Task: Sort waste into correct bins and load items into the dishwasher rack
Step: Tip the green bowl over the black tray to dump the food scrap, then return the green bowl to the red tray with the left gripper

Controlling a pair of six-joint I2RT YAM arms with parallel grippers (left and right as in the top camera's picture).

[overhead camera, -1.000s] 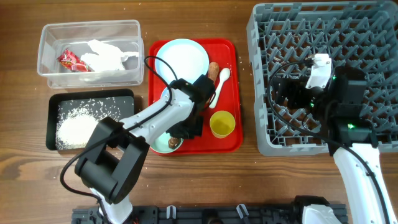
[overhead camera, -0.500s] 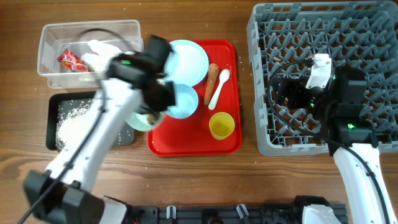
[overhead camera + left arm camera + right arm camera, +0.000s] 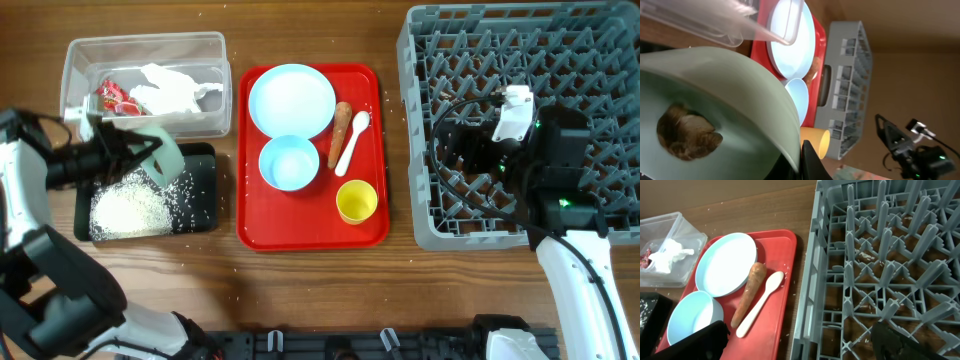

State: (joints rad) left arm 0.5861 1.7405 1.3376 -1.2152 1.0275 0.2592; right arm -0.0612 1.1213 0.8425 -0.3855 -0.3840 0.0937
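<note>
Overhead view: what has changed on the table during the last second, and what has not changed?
The left gripper carried one bowl, with the brown lump inside, leftward off the red tray. It now holds it tilted over the black tray with rice. The right gripper, plate, second bowl, carrot, spoon and cup did not move.

Two bowls, two bins, one plate

Overhead looks straight down over the whole worktop. Left wrist, at the left edge, faces right; right wrist faces the back of the table. All three share the red tray.
</note>
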